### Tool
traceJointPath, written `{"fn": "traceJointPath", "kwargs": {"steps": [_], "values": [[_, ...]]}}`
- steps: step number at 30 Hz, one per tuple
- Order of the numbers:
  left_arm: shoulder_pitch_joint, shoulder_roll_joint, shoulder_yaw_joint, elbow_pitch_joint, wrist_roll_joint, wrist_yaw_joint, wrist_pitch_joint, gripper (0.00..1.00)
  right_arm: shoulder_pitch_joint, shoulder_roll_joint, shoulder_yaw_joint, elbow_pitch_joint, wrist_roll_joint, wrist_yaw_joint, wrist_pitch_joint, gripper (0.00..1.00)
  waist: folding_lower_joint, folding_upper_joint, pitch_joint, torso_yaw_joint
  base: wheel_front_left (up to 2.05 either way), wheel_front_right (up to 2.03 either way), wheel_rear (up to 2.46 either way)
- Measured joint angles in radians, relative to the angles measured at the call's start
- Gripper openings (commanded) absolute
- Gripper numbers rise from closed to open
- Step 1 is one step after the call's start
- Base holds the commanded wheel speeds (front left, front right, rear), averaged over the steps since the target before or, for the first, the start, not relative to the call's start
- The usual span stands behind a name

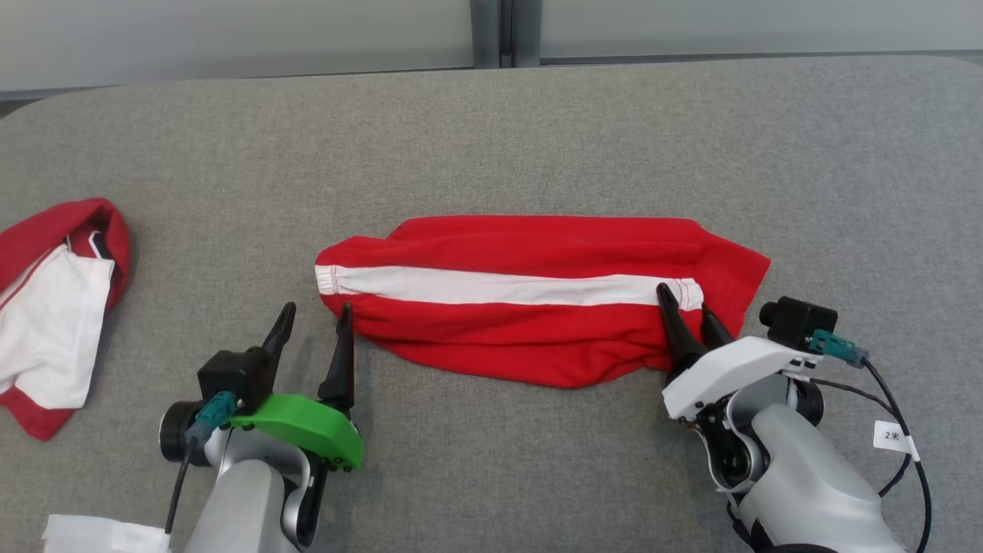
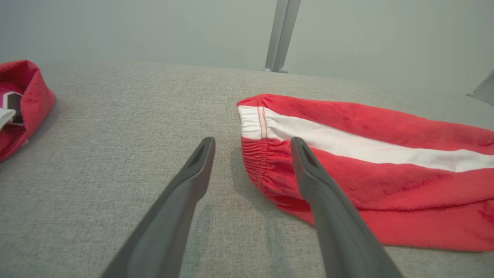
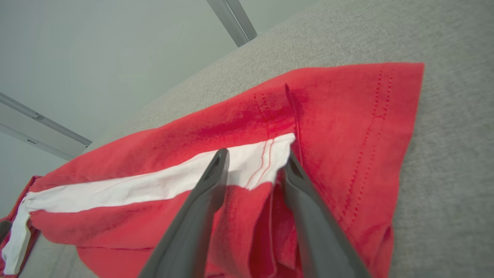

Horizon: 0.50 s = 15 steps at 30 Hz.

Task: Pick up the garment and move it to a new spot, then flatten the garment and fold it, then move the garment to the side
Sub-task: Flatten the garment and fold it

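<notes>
The garment (image 1: 537, 307) is a red piece with a white stripe, lying lengthwise across the middle of the grey table (image 1: 491, 138). My right gripper (image 1: 683, 299) is at its right end. In the right wrist view its fingers (image 3: 256, 153) stand apart astride a bunched fold of red cloth (image 3: 266, 216), one tip over the stripe's end and the other tucked under the flap beside it. My left gripper (image 1: 316, 309) is open and empty just off the garment's left, elastic-hemmed end (image 2: 262, 154). Its right finger (image 2: 308, 173) overlaps the hem there; whether it touches the cloth I cannot tell.
A second red and white piece of clothing (image 1: 54, 307) lies crumpled at the table's left edge, also in the left wrist view (image 2: 19, 100). Something white (image 1: 100, 534) shows at the bottom left corner. Bare grey table stretches behind and in front of the garment.
</notes>
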Motion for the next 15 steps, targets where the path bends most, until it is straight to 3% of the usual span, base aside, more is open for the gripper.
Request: {"fn": "traceJointPath", "kwargs": {"steps": [7, 11, 15], "values": [[-0.076, 0.015, -0.095, 0.069, -0.127, -0.004, 0.0, 1.0, -0.001, 0.001, 0.009, -0.009, 0.0, 0.0, 0.0, 0.64, 0.0, 0.0, 0.006, -0.008, 0.0, 0.0, 0.0], [-0.125, 0.08, -0.151, 0.099, -0.243, -0.004, 0.0, 1.0, -0.007, 0.001, 0.016, -0.015, 0.0, 0.0, 0.0, 0.61, -0.0001, 0.0, 0.014, -0.016, 0.0, 0.0, 0.0], [-0.141, 0.1, -0.174, 0.115, -0.271, -0.004, 0.0, 1.0, -0.007, 0.001, 0.018, -0.019, 0.002, 0.0, 0.0, 0.59, 0.0, 0.0, 0.017, -0.019, 0.0, 0.0, 0.0]]}}
